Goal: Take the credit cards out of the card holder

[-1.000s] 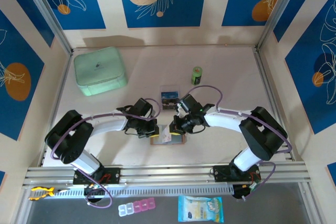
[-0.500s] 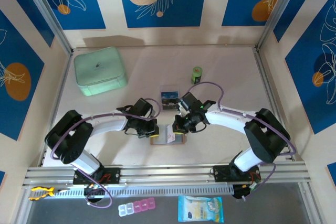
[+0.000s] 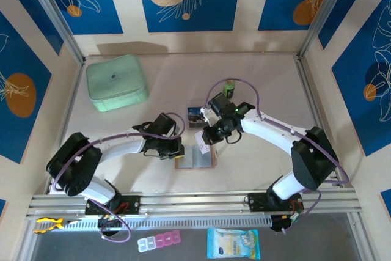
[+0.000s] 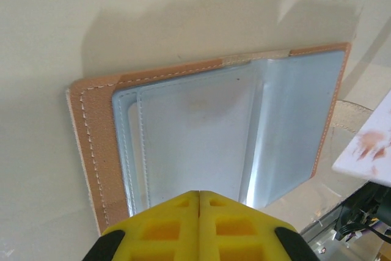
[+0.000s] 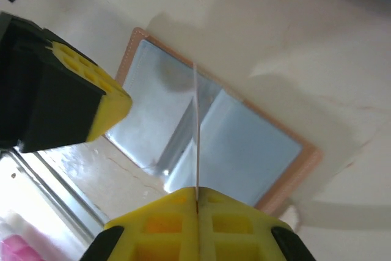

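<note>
Lying open on the bench (image 3: 269, 90) between the two arms, the holder (image 3: 197, 161) shows its grey-blue pockets face up, with a tan stitched border around them. The left gripper (image 4: 200, 198) has its yellow fingers pressed together with nothing between them, and it sits at the holder's left edge. The right gripper (image 5: 197, 198) is clamped on a card (image 5: 197, 126), seen edge-on as a thin line over the holder's middle fold. I cannot tell whether the card's far end touches the lining. From above, this card looks pale and tilted at the holder's far edge, with both grippers crowding in close beside it.

A clear box with dark contents stands on the bench just behind the right gripper, apart from the holder. A green cylinder (image 3: 229, 87) stands farther back, with the right arm's purple cable looping near it. A mint case (image 3: 116, 82) rests well apart at the far left. A pill box (image 3: 159, 241) and a packet (image 3: 233, 244) lie in front of the rail, off the bench.
</note>
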Controlling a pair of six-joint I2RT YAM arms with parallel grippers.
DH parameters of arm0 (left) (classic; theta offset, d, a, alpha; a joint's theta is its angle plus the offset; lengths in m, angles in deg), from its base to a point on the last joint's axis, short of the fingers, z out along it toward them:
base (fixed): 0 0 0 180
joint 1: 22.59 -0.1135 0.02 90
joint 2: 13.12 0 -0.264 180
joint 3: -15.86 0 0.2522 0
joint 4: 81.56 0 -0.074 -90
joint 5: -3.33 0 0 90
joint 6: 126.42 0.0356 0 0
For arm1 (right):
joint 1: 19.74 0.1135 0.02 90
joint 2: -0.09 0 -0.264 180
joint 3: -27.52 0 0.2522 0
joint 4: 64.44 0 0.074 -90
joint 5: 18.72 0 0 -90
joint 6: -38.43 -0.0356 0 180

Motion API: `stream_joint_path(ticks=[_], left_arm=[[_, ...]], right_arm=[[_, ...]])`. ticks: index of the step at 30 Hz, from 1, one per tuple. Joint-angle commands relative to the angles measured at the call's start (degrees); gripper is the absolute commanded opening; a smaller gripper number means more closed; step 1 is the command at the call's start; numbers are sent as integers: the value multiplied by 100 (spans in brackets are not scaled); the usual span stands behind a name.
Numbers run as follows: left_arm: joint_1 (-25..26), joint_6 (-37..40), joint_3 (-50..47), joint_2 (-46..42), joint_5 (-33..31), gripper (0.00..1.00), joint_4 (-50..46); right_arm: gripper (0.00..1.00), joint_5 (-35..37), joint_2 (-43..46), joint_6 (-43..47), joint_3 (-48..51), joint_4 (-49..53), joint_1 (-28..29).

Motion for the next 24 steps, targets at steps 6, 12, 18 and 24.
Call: stream_joint_path(ticks=[6, 12, 18, 24], left_arm=[[-246, 14, -129, -612, -197, 7, -238], [-477, 62, -369, -1105, -275, 8, -316], [-627, 99, -500, -1459, -359, 10, -441], [-745, 142, -552, -1704, -454, 11, -587]], right_arm=[[0, 896, -379, 3930, -1124, 1306, -85], [0, 1107, -757, 5213, -1959, 1793, -381], [0, 617, -1301, 5653, -3097, 2065, -815], [0, 269, -2066, 5960, -4169, 2344, -1087]])
